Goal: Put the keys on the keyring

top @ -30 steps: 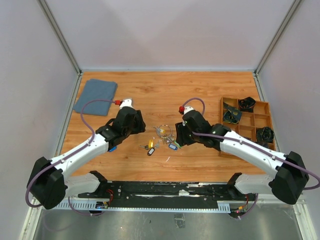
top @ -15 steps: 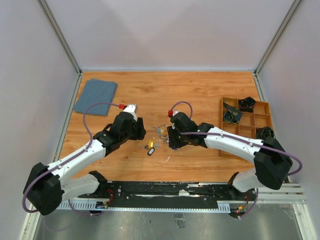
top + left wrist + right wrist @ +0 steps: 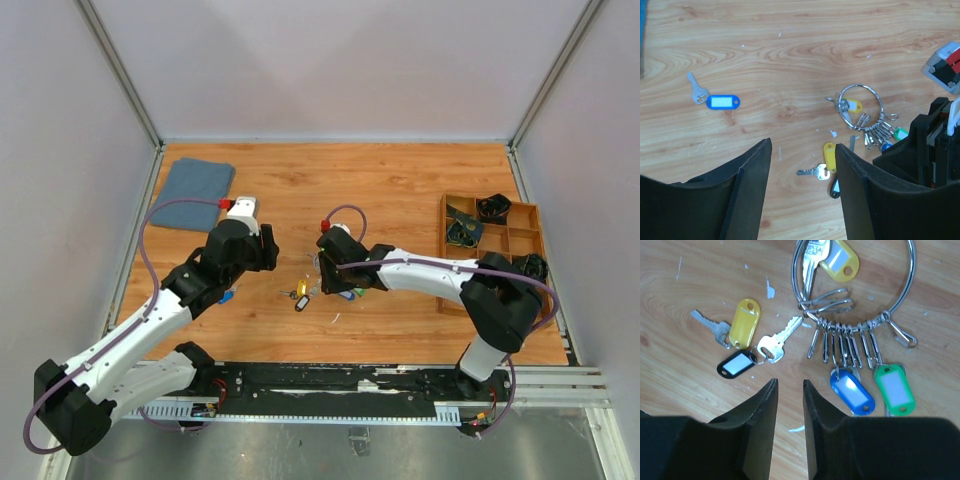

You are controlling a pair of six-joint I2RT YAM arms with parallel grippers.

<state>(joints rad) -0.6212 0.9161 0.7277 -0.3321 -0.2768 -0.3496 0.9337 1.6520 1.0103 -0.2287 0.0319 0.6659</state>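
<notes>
1. The keyring (image 3: pixel 910 277) lies flat on the desk (image 3: pixel 400 180). It already carries a row of clips (image 3: pixel 842 342) with a blue tag (image 3: pixel 852 390) and a green tag (image 3: pixel 895 387). A mounted yellow key (image 3: pixel 839 260) rests inside its loop.
2. Two keys are off the keyring and lie just beside it, on its near-left side. They are the black-tagged key (image 3: pixel 775 342) and the loose yellow key (image 3: pixel 744 322), and their tags touch or overlap.
3. The black-tagged key lies on a slant. Its blade tip points at the keyring and almost reaches the clips, while its tag trails away from the loop.
4. The right tool (image 3: pixel 790 385) is on the side of that key toward the keyring's tags. Its fingers are nearly together, with a narrow gap and nothing in it. The key's head is just ahead and to the left of the tips.
5. The left tool (image 3: pixel 802 146) has its fingers wide apart and holds nothing. The blue-tagged key (image 3: pixel 715 99) lies well to the left of the keyring, nearer this arm.
6. The right arm looks best placed for the black-tagged key. Since the key lies slanted, the wrist probably needs a turn and the fingers need to spread.
7. There is bare desk beyond the keyring. The tray (image 3: pixel 490 240) is well to its right and the cloth (image 3: pixel 195 185) well to its far left. The right arm's own body crowds the keyring's right side.
</notes>
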